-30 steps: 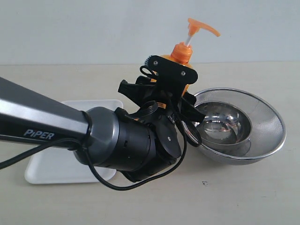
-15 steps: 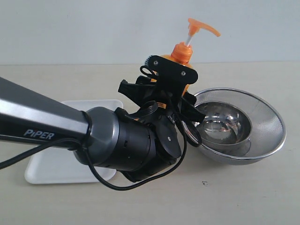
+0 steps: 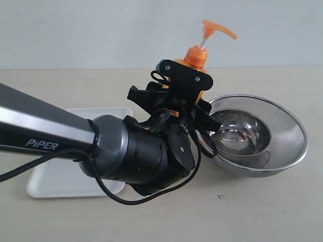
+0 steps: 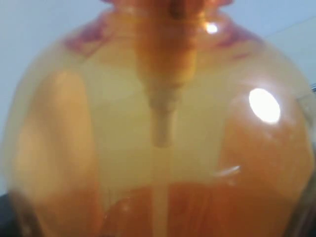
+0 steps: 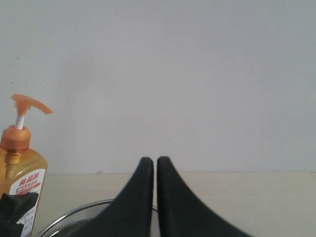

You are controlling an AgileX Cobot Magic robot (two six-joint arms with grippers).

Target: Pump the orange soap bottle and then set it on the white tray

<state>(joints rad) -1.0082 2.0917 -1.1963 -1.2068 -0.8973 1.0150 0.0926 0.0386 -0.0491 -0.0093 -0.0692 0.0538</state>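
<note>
1. The orange soap bottle (image 3: 196,56) stood upright just beside the steel bowl (image 3: 282,126), pump head up. It wasn't on the white tray (image 3: 50,181) yet. Its base was hidden behind the arm.
2. The left gripper (image 3: 176,103) had its jaws spread wide around the bottle's body and looked clamped on. The right gripper (image 5: 155,170) was pinched closed, holding nothing.
3. Smooth translucent plastic with liquid inside, so I'd guess it was moderately heavy, a bit squishy and probably slick.
4. The flat sides at mid-body seemed the safest hold, not the skinny stem.
</note>
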